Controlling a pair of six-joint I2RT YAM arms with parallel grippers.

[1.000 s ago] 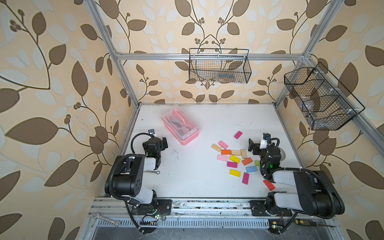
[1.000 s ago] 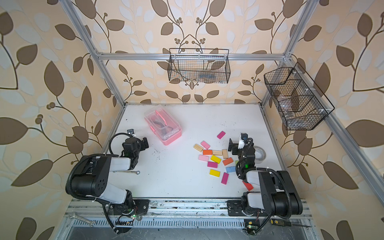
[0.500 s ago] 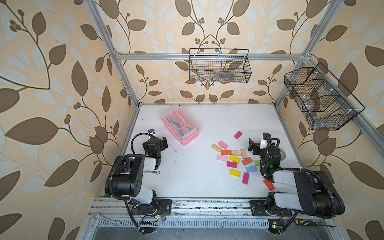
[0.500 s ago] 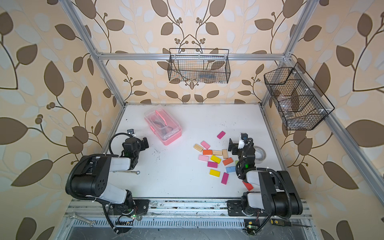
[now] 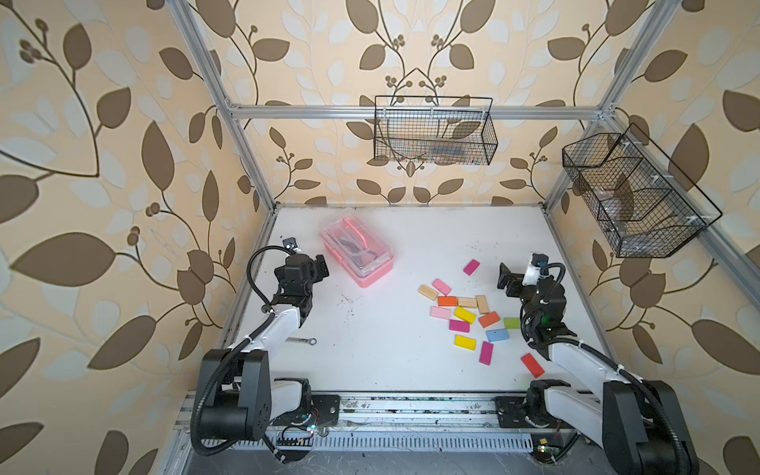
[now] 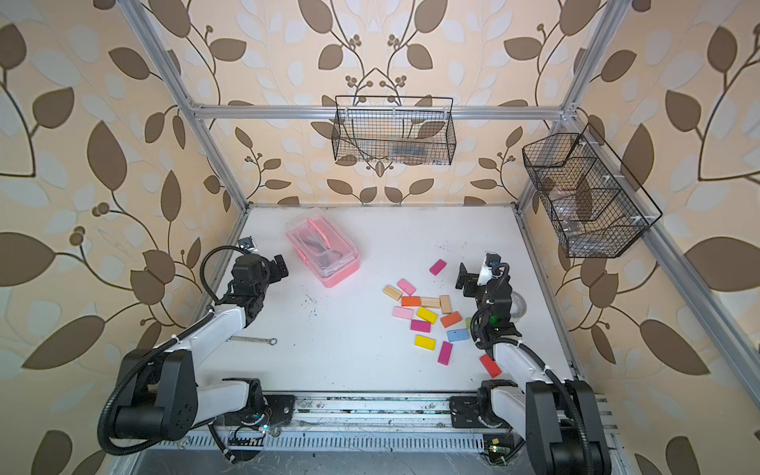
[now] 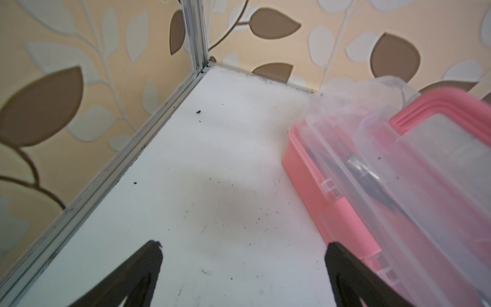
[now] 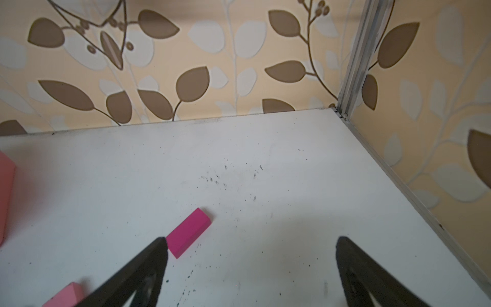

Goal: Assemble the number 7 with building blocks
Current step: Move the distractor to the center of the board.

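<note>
Overhead, leaf-patterned walls (image 5: 123, 164) enclose a scuffed white table (image 5: 390, 362).

change: both arms raised | left tool (image 7: 244, 244), right tool (image 8: 252, 239): moving up | building blocks (image 5: 465, 315): no shift on tabletop (image 5: 390, 362)

Both arms (image 5: 279, 329) have white links, black joints and looping black cables.
</note>
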